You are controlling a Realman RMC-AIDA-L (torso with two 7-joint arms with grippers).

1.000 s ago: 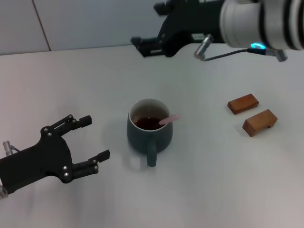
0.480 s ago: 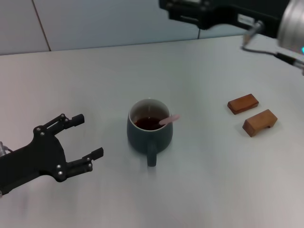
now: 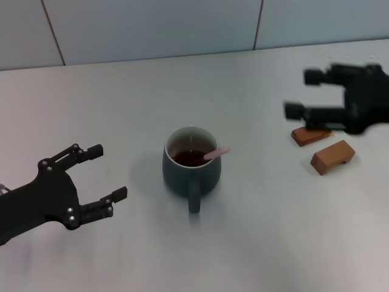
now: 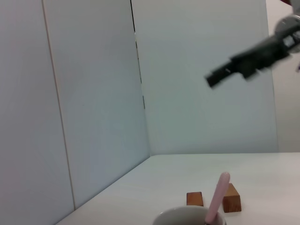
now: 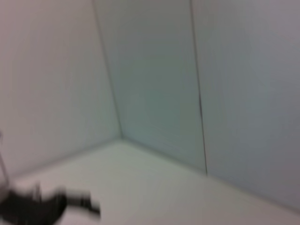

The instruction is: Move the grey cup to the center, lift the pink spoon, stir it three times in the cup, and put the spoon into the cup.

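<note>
The grey cup (image 3: 191,166) stands at the table's middle, handle toward me, with dark liquid inside. The pink spoon (image 3: 216,152) rests in it, its handle leaning over the right rim; the left wrist view shows that spoon (image 4: 216,198) rising from the cup's rim (image 4: 187,216). My left gripper (image 3: 103,171) is open and empty, low at the left, a hand's width from the cup. My right gripper (image 3: 302,94) is open and empty at the right, hovering over the far wooden block.
Two brown wooden blocks (image 3: 311,133) (image 3: 332,156) lie at the right of the white table (image 3: 255,243). A pale wall (image 3: 152,27) runs along the table's far edge.
My right arm has swung from the far top of the view down to the right, above the blocks. My left gripper has drawn back slightly to the left. Cup and spoon have not moved.
</note>
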